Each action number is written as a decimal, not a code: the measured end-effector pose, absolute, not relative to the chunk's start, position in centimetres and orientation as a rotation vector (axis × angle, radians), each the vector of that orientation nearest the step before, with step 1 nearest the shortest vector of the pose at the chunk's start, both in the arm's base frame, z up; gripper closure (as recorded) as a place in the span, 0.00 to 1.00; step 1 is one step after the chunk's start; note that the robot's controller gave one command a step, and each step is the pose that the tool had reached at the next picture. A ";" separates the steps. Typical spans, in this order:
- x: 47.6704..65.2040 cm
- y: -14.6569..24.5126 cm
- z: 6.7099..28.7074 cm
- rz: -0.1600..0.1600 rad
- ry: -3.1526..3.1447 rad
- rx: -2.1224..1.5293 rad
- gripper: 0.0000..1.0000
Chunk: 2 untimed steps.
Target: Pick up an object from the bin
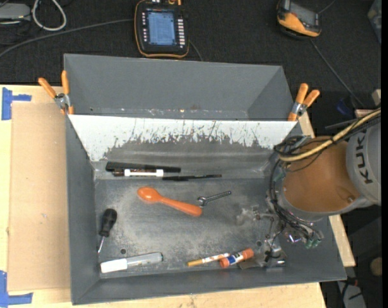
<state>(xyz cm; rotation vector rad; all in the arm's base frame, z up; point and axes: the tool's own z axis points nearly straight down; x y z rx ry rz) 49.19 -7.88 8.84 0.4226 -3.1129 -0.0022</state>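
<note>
My gripper [272,254] hangs low in the bin's front right corner, under the arm's orange cover and a tangle of cables. Just to its left lies a thin pen-like stick with orange and white sections [222,259], its right end close to the gripper. I cannot tell if they touch. A small metal wrench [214,198] lies further back, toward the middle. An orange plastic spoon [168,202] lies to the left of the wrench.
A black marker [142,171] and a thin black pen [190,178] lie along the foot of the back wall. A black-handled screwdriver [106,223] and a white and grey marker [131,262] lie at the front left. The arm covers the bin's right side.
</note>
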 end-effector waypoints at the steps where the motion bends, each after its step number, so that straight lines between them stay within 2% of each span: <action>1: 49.4 -4.1 9.9 -0.012 -3.059 0.679 0.00; 2: 50.4 -4.2 6.9 -0.004 -3.118 0.332 0.00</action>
